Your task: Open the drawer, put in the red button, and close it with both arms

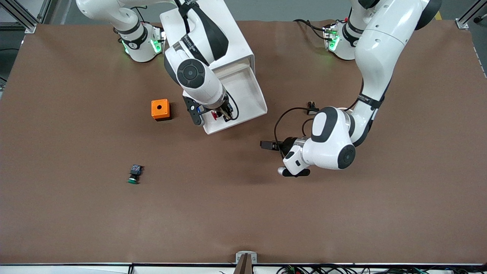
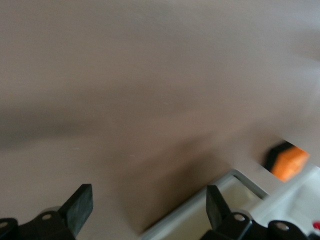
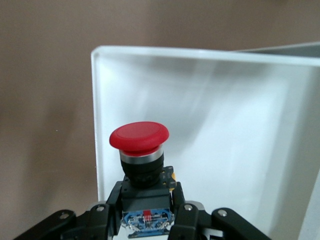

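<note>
Hands first: right hand [image 1: 220,113] pinches the red button [image 3: 139,136] over the open white drawer [image 1: 251,95], cap up. Left hand [image 2: 145,207], fingers spread, hangs over bare brown desk [image 1: 342,220] beside the drawer's front corner. Orange box [image 1: 161,109] sits on the desk beside the drawer; green button [image 1: 134,175] lies nearer the front camera.
</note>
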Controlling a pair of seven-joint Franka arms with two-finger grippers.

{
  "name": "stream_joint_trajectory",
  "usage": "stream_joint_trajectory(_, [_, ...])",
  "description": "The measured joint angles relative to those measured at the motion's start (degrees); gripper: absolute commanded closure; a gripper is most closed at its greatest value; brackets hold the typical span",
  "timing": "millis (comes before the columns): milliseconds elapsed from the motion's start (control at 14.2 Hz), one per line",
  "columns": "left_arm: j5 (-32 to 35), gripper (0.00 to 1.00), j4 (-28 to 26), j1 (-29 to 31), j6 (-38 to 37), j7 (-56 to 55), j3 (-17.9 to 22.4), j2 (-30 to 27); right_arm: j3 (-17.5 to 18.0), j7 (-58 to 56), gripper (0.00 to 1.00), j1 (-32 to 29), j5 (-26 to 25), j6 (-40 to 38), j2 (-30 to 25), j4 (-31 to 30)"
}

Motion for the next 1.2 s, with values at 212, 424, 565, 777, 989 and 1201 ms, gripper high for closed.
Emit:
stream_joint_trajectory(212, [8.9, 0.00, 0.1, -0.6, -0.7, -8.8, -0.2, -1.7, 0.0, 1.0, 0.79, 1.5, 0.8, 1.2, 0.1, -0.6])
stream_joint_trajectory(424, [16.4, 0.00, 0.1, -0.9, -1.7, -14.0, -0.3, -2.3, 0.0, 1.2, 0.79, 1.7, 0.8, 1.3, 0.3, -0.7])
stream_joint_trajectory(565, [20.9, 0.00, 0.0, -2.2, -1.8, -18.0, -0.3, -2.3, -0.1, 1.2, 0.79, 1.7, 0.8, 1.3, 0.8, -0.7])
stream_joint_trajectory(777, [24.2, 0.00, 0.0, -4.2, -1.3, -21.0, -0.3, -2.3, -0.2, 1.2, 0.78, 1.7, 0.9, 1.5, 1.8, -0.7])
stream_joint_trajectory(989, [24.4, 0.00, 0.0, -4.1, 1.1, -21.5, 0.2, -2.3, -0.2, 1.2, 0.74, 1.8, 0.9, 1.6, 2.2, -0.7])
stream_joint_trajectory(1201, [26.0, 0.00, -0.2, -4.5, 3.2, -25.9, 0.2, -2.3, -0.1, 1.2, 0.54, 1.8, 0.9, 1.6, 2.5, -0.7])
